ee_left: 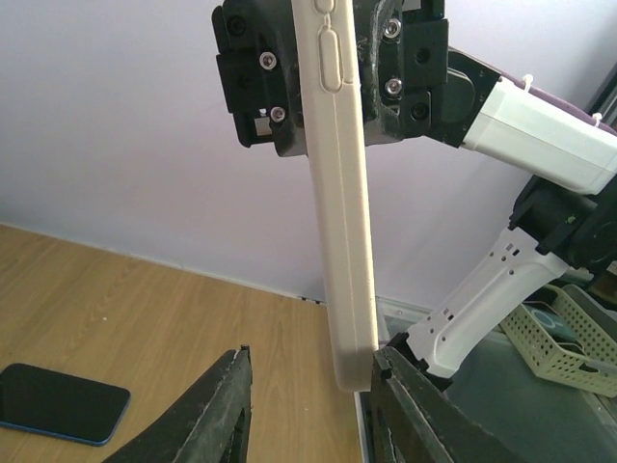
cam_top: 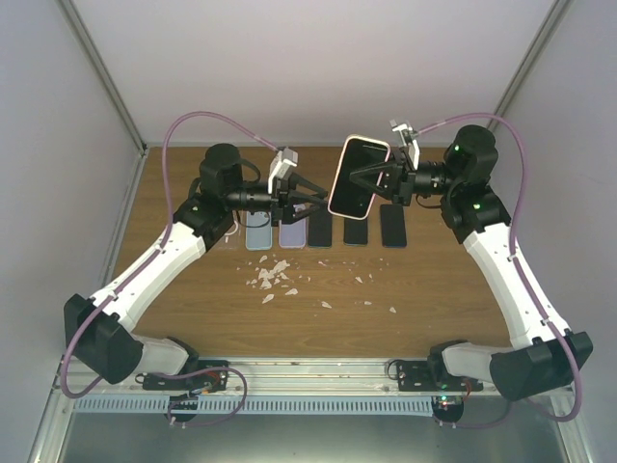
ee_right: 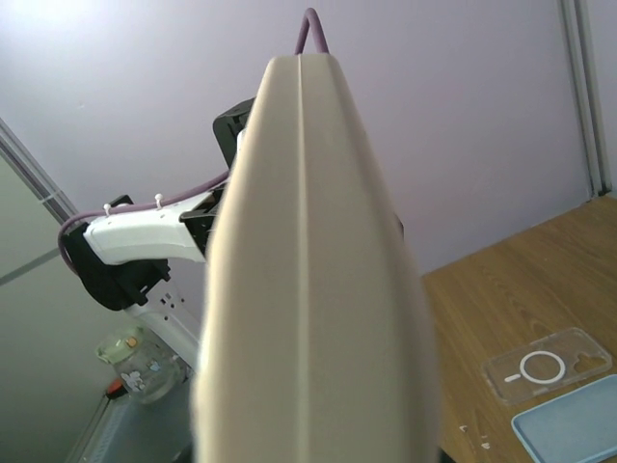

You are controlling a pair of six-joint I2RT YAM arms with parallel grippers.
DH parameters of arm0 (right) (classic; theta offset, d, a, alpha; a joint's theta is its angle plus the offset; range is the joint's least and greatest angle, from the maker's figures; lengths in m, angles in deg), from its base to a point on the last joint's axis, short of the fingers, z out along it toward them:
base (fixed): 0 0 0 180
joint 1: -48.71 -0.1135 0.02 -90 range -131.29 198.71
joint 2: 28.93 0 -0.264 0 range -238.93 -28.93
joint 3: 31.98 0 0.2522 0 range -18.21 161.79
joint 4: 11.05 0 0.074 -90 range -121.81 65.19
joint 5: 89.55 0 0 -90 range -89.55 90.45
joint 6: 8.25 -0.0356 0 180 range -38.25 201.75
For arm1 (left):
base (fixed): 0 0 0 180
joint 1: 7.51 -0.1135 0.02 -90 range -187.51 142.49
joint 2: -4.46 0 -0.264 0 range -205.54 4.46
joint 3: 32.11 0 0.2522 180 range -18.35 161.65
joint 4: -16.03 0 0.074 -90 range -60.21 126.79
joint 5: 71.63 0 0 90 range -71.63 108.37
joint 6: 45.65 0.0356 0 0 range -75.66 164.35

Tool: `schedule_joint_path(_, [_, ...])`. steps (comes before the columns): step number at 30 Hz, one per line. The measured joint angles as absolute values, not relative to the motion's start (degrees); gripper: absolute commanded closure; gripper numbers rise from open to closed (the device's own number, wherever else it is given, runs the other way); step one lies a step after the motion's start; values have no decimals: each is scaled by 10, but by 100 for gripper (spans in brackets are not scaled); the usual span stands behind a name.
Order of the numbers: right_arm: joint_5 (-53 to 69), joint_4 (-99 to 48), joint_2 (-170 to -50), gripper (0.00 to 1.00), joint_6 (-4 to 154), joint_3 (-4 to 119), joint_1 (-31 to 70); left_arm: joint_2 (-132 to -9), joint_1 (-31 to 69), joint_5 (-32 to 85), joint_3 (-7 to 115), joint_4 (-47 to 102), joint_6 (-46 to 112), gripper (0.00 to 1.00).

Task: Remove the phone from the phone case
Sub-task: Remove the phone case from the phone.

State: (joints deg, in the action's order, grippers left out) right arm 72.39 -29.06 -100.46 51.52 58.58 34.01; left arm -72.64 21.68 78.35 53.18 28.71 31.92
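The slim cream phone case (ee_left: 339, 241) edges a black-screened phone (cam_top: 363, 154). The brown wood-grain table (cam_top: 222, 320) is dotted with white flecks (cam_top: 272, 277).

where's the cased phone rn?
Top view: the cased phone is in the air right of centre, clamped by the right gripper, above the row of phones. The left gripper has its open jaws around the phone's free end.

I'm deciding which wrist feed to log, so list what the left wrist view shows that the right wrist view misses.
Left wrist only: the case's side buttons, a dark phone lying flat, a pale basket. Right wrist only: a clear case with a ring, and a light blue case beside it. Both: the cream-cased phone, held off the wooden table.
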Motion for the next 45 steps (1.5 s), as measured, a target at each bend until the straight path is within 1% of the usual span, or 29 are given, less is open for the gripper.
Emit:
schedule_joint_path(9, [723, -281, -1005, 100, 504, 584, 341, -723, 223, 789, 520, 285, 324, 58])
schedule_joint_path(13, [723, -278, -1005, 99, 504, 584, 341, -719, 224, 801, 513, 273, 317, 58])
schedule_joint_path(17, [723, -277, -1005, 99, 504, 583, 341, -718, 224, 802, 511, 266, 313, 63])
schedule_joint_path(24, [723, -277, -1005, 100, 504, 582, 341, -718, 224, 782, 511, 266, 313, 66])
schedule_joint_path(37, [709, -265, -1005, 100, 501, 575, 348, -718, 229, 725, 512, 280, 329, 85])
schedule_joint_path(45, [708, -221, -1005, 99, 468, 561, 351, -718, 231, 689, 512, 291, 337, 90])
